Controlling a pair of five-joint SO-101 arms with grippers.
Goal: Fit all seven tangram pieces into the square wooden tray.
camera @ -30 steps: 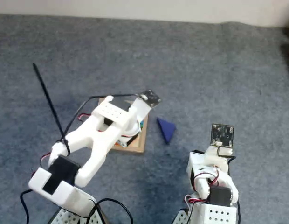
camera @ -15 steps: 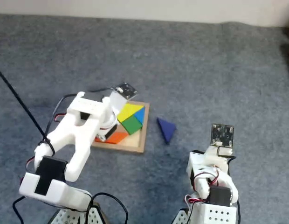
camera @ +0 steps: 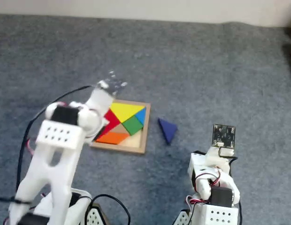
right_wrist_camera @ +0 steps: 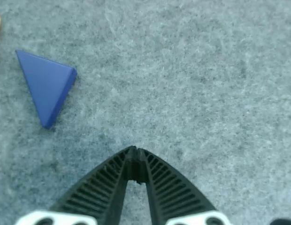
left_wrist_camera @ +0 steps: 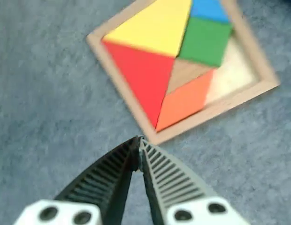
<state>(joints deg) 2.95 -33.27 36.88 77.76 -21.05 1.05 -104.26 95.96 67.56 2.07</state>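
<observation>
Grey carpet covers the whole surface in the high view. The square wooden tray lies on it left of centre, with a yellow triangle and a green square showing beside the left arm, which stands over the tray's left part. A dark blue triangle lies on the carpet near the tray's right rim, not touching it. The right arm sits at the bottom edge, well apart from the tray.

From the left wrist I see the left gripper with its fingers pressed together and nothing between them (the tips hang over a corner of the tray's rim). Inside lie the yellow triangle, a red triangle, the green square, a light blue piece, a brown triangle and an orange parallelogram, edge to edge. A patch of bare tray floor shows at one corner.

From the right wrist, the right gripper is likewise closed on nothing, above bare carpet. The dark blue triangle lies flat, apart from the tips.
</observation>
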